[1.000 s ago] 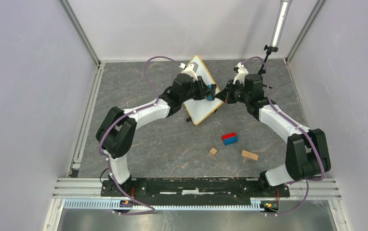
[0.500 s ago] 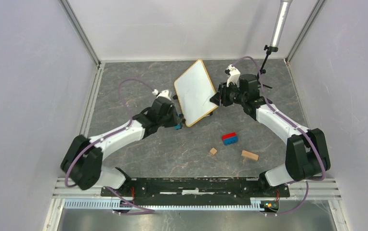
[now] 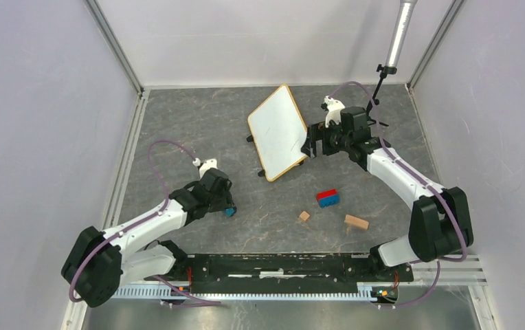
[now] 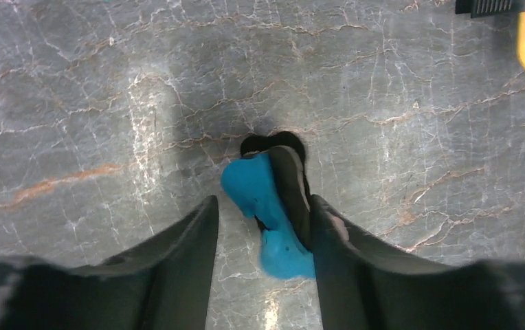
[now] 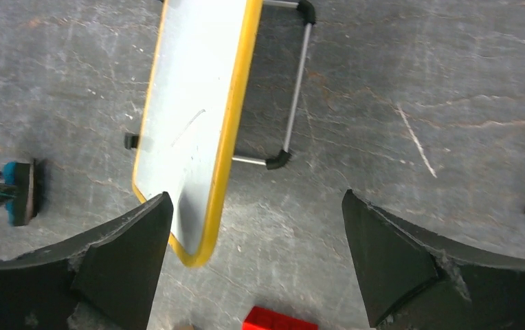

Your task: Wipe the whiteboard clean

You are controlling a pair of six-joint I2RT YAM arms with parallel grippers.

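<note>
Since the white board with its light wooden frame (image 3: 277, 130) shows almost bare, propped tilted at the far middle of the grey marbled table (image 3: 191, 130), the wiping looks nearly finished. The right gripper (image 3: 310, 146) hangs spread wide beside the board's right edge, holding nothing. The left gripper (image 3: 227, 207) sits well apart, a blue foam eraser with dark felt (image 4: 263, 196) between its fingers (clamped or loose, I cannot tell). One faint stroke shows; clearing it means carrying the eraser over.

whiteboard (image 3: 277, 130): white, yellow frame | eraser (image 4: 273, 206): blue, black felt | table (image 3: 198, 124): grey marbled, rust veins | block (image 3: 327, 198): red, blue
</note>
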